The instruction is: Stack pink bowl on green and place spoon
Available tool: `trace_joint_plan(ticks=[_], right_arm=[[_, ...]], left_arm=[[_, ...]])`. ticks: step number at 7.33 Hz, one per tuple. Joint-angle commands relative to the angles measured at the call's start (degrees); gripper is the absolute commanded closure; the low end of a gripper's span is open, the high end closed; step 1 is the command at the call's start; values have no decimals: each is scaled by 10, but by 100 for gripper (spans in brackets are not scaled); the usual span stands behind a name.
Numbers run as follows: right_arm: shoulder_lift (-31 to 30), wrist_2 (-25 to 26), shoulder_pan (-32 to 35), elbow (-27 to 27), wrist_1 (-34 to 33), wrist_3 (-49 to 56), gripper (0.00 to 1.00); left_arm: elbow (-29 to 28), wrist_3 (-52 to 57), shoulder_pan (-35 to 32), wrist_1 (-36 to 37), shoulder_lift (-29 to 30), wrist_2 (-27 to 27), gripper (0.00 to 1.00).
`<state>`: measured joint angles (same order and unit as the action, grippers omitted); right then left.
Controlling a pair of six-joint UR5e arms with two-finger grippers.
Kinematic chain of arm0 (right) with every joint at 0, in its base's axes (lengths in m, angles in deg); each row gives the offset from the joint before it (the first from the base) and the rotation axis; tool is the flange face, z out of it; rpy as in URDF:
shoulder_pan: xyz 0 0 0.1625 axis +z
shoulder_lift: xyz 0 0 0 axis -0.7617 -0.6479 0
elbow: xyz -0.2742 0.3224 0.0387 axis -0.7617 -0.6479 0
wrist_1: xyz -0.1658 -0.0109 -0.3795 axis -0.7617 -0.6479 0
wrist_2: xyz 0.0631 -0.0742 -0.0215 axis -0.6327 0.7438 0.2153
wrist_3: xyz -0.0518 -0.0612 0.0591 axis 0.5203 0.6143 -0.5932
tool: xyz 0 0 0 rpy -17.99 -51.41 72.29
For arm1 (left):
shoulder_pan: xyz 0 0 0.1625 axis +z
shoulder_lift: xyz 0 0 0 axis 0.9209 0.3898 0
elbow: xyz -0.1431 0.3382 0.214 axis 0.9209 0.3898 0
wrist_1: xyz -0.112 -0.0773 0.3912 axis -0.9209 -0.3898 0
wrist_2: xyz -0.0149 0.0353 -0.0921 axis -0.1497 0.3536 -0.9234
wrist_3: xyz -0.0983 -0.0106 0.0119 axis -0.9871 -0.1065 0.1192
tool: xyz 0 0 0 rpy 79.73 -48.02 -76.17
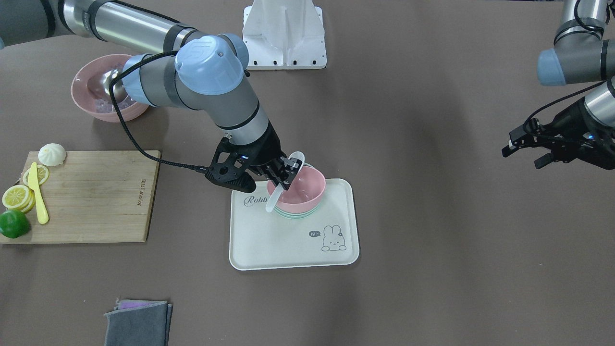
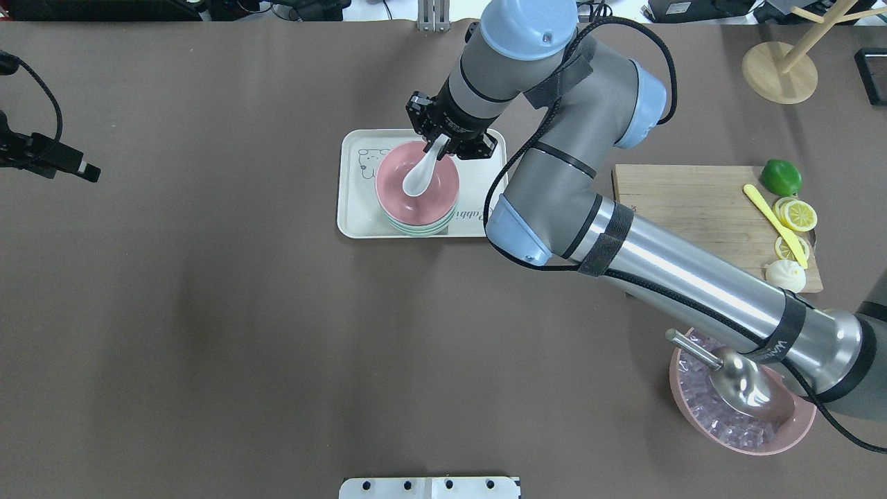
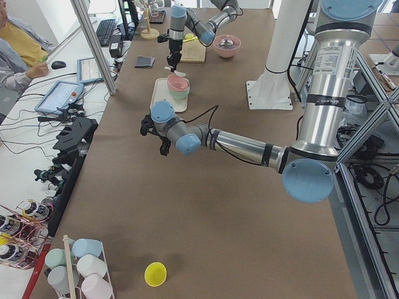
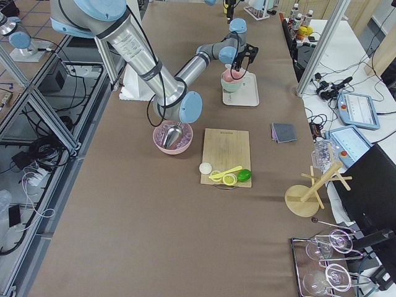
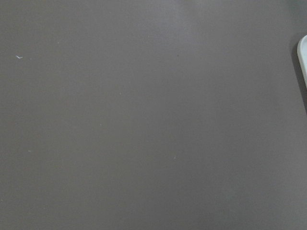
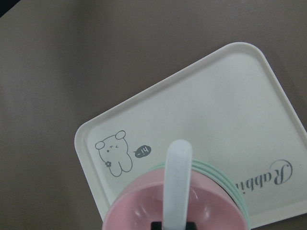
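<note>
The pink bowl (image 1: 307, 190) sits nested in the green bowl (image 1: 298, 214) on the white rabbit tray (image 1: 288, 240). My right gripper (image 1: 284, 174) is shut on the handle of a white spoon (image 1: 277, 194) and holds it tilted, with its scoop over the pink bowl (image 2: 438, 195). The overhead view shows the spoon (image 2: 420, 179) hanging from the right gripper (image 2: 449, 143) above the bowl's middle. In the right wrist view the spoon (image 6: 176, 182) lies over the pink bowl (image 6: 136, 213). My left gripper (image 1: 526, 154) is open and empty, far off to the side.
A cutting board (image 1: 96, 192) holds lemon slices, a lime, a yellow knife and a bun. A second pink bowl (image 2: 741, 436) holds ice and a metal scoop under my right arm. Grey cloths (image 1: 137, 324) lie near the table edge. A white mount base (image 1: 284, 36) stands by the robot.
</note>
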<state>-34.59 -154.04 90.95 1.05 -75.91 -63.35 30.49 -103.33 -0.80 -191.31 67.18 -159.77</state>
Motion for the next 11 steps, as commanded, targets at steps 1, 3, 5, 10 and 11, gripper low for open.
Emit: trace_joint_plan(ticks=[1, 3, 5, 10, 11], right_arm=[[-2, -8, 10, 2, 7, 4, 0], [-38, -88, 61, 26, 5, 34, 0], [-166, -149, 147, 86, 0, 203, 0], [-433, -199, 366, 58, -3, 770, 0], [-460, -179, 381, 45, -3, 841, 0]], left_arm=[[-4, 0, 1, 2, 1, 0, 1], [-9, 1, -3, 1, 2, 2, 1], [-48, 81, -35, 4, 1, 8, 2], [-63, 381, -118, 139, -60, 114, 1], [-54, 387, -120, 134, -97, 115, 1]])
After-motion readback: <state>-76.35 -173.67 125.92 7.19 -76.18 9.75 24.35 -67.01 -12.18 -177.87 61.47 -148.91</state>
